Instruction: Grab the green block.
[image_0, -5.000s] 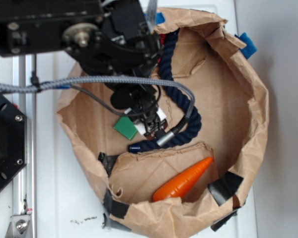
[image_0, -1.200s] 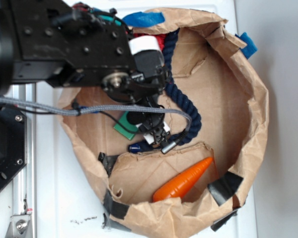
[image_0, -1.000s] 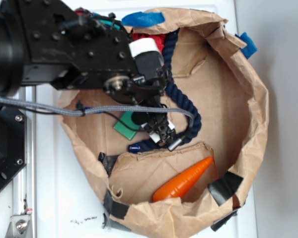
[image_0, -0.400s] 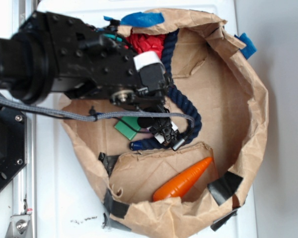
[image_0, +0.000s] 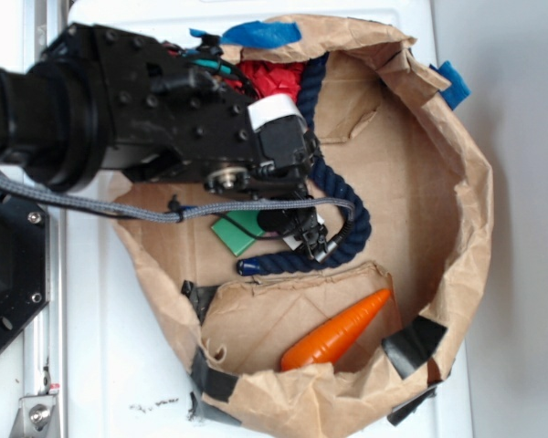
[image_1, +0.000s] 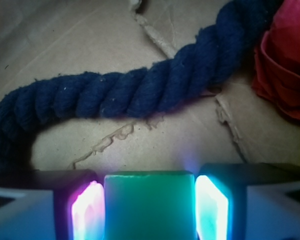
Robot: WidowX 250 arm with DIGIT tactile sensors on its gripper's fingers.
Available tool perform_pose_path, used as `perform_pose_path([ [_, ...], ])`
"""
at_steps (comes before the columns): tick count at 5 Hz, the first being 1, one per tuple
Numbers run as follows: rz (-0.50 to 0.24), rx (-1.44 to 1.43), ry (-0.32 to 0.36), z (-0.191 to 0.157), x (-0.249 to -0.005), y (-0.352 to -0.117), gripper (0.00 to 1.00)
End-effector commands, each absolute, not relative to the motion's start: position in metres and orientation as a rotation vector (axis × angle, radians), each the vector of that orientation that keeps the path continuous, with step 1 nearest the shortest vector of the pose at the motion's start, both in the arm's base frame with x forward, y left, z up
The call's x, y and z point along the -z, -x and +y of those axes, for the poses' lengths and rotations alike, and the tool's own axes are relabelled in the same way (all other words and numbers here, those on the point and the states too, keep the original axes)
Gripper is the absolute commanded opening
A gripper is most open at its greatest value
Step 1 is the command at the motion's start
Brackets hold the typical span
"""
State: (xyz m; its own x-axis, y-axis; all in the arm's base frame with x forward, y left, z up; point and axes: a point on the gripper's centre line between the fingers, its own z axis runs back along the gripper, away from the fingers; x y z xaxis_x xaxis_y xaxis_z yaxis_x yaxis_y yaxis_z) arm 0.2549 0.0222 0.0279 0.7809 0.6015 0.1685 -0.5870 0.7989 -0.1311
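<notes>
The green block (image_1: 150, 207) sits squarely between my gripper (image_1: 150, 197) pads, and the lit pads (image_1: 87, 212) press on both of its sides. From outside, the green block (image_0: 240, 230) shows as a flat slab on the floor of the brown paper bag (image_0: 438, 173). Its right end is hidden under the gripper (image_0: 301, 235), which reaches down from the black arm at the upper left. The gripper is shut on the block.
A dark blue rope (image_0: 342, 214) curves just right of the gripper and runs across the wrist view as the rope (image_1: 140, 92). A red cloth (image_1: 285, 65) lies at the bag's back, an orange carrot (image_0: 340, 331) at the front. Blue tape (image_0: 263, 33) marks the rim.
The arm moved lower over the bag. The fingers came down to the block and now flank it.
</notes>
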Motion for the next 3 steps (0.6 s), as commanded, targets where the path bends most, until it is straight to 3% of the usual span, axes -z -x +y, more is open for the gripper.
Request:
perform_pose_path([
  [1,-0.217,-0.614,0.082,0.019,-0.034,-0.253,0.0],
  [2,-0.221,-0.614,0.086,0.019,-0.036,-0.253,0.0],
  [3,-0.23,-0.578,0.095,0.019,-0.053,-0.257,0.0],
])
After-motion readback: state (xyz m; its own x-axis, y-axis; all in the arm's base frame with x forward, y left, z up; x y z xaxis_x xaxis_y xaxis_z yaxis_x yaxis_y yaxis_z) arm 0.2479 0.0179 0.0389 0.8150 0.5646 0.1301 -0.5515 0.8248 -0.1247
